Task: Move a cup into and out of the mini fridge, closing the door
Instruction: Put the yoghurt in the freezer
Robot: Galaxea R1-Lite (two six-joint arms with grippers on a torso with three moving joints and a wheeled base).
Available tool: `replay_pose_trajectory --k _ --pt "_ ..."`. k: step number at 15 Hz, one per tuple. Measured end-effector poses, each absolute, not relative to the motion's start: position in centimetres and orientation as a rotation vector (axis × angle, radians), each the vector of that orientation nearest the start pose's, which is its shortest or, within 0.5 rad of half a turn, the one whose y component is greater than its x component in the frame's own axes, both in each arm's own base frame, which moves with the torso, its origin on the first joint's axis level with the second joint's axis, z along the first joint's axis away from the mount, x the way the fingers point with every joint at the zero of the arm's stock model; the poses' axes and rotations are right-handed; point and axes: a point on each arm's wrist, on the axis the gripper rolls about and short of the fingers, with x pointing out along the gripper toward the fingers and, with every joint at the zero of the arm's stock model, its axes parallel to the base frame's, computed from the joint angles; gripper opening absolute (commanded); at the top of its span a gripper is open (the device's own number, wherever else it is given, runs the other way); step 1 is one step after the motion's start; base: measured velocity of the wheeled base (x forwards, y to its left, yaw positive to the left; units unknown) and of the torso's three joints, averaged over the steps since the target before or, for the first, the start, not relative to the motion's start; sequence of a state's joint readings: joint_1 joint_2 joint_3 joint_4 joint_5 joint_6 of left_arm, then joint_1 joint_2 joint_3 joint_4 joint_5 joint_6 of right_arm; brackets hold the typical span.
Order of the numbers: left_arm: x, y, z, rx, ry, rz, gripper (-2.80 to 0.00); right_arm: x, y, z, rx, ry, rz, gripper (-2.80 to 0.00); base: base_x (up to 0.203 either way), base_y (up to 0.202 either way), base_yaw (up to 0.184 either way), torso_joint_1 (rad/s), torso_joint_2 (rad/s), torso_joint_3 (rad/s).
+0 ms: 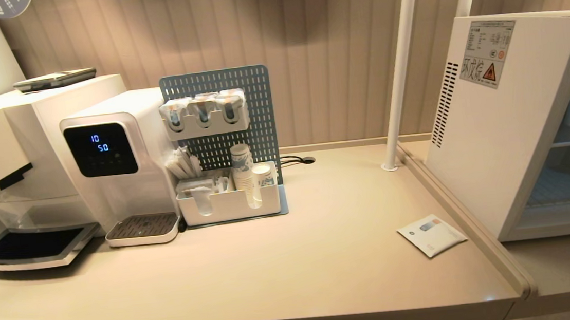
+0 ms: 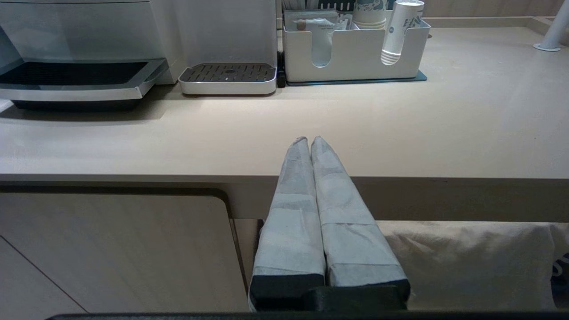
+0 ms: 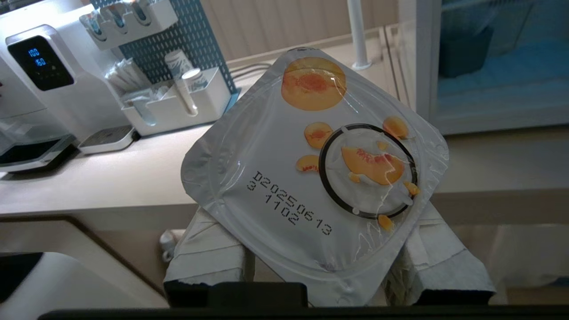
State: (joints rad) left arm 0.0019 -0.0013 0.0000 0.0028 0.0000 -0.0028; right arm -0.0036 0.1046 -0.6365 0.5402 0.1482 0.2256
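A long beige bench is being shown in front of a wall clad in vertical ribbed panels. At its left end a coffee machine and a white water dispenser with a lit blue display are being carried. Beside the dispenser a blue pegboard stand is being supported, with a white tray at its foot in which paper cups with blue patterns are being kept. A flat white packet is lying near the right end of the bench, and a white pole is rising from the back corner.

On a lower surface to the right the mini fridge is being kept, its warning sticker facing the bench. Its interior is exposed at the front; a patterned cup is being held on a shelf inside. The door itself cannot be made out.

The cup, recognisable by its foil lid printed with peach slices and a date code, is being gripped between the jaws of the right gripper, low in front of the bench edge.

The left gripper is being held level just before the bench edge, its jaws closed on nothing.
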Motion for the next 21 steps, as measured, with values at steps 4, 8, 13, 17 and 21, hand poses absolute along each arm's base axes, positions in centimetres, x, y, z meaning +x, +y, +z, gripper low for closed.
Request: replay_pose_trajectory --k 4,8,13,17,21 --pt "-2.3 0.0 7.5 -0.003 0.002 0.003 -2.80 -5.3 0.1 13.3 0.157 -0.034 0.039 -2.80 0.000 0.000 0.000 0.000 0.00 0.000" --pt "-2.3 0.0 7.5 -0.002 0.001 0.003 -2.80 -2.5 0.0 8.4 0.005 -0.030 0.009 -2.80 0.000 0.000 0.000 0.000 0.00 0.000" --pt "-2.3 0.0 7.5 -0.003 0.001 0.003 -2.80 -2.3 0.0 7.5 0.004 0.005 -0.002 -2.80 0.000 0.000 0.000 0.000 0.00 0.000" --pt "-2.3 0.0 7.5 -0.003 0.002 0.003 -2.80 -2.3 0.0 7.5 0.004 0.008 -0.003 -2.80 0.000 0.000 0.000 0.000 0.00 0.000" --pt "-2.3 0.0 7.5 -0.003 0.002 0.003 -2.80 -2.3 0.0 7.5 0.005 0.007 -0.002 -2.80 0.000 0.000 0.000 0.000 0.00 0.000"
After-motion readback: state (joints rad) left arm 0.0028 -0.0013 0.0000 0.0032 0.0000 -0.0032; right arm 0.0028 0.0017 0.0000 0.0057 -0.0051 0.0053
